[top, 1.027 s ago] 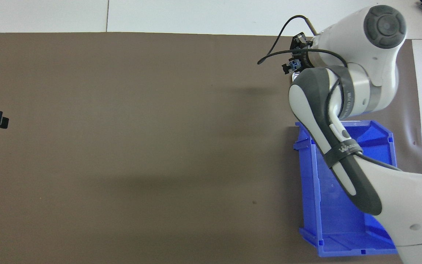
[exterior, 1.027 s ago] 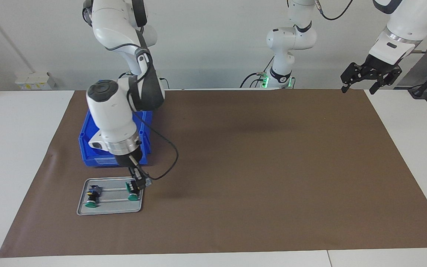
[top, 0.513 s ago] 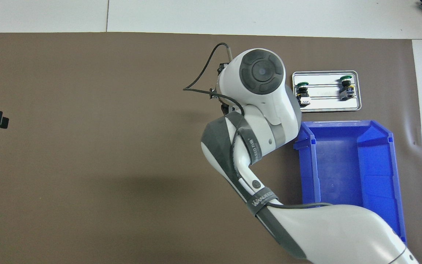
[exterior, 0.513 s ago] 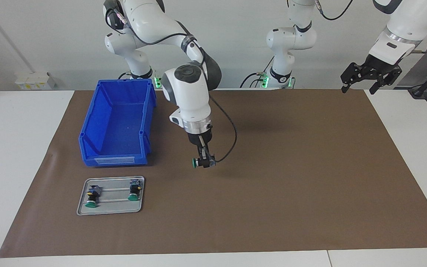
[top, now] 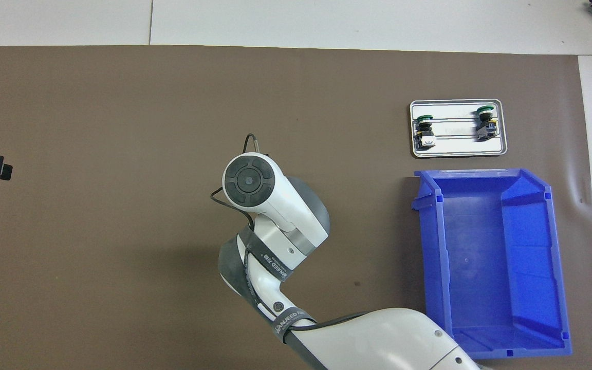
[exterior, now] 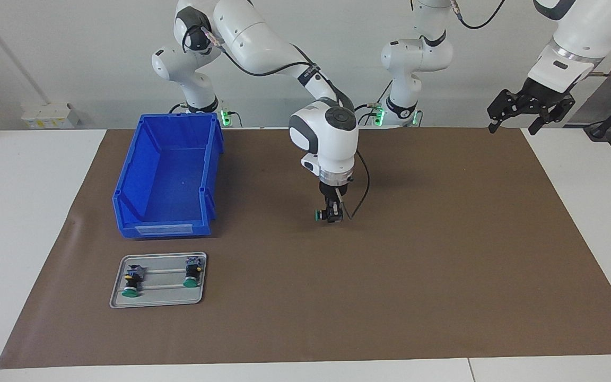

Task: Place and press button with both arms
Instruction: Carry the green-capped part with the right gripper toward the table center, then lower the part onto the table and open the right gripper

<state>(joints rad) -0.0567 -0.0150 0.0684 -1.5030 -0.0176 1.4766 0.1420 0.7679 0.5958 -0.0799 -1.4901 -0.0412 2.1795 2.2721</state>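
Left gripper [exterior: 529, 109] waits raised over the left arm's table end, jaws spread, holding nothing. Blue bin [exterior: 167, 175] sits toward the right arm's end. Right gripper [exterior: 332, 214] hangs low over the brown mat [exterior: 443, 239] mid-table, clamped on a green-capped button [exterior: 319, 215] lying sideways. Metal tray [exterior: 157, 298], farthest out, holds two more buttons [exterior: 131, 280] [exterior: 192, 271].

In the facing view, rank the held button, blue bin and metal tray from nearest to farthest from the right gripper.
1. Button: in the right gripper, over the mat's middle.
2. Blue bin: toward the right arm's end.
3. Metal tray: farther from the robots than the bin.
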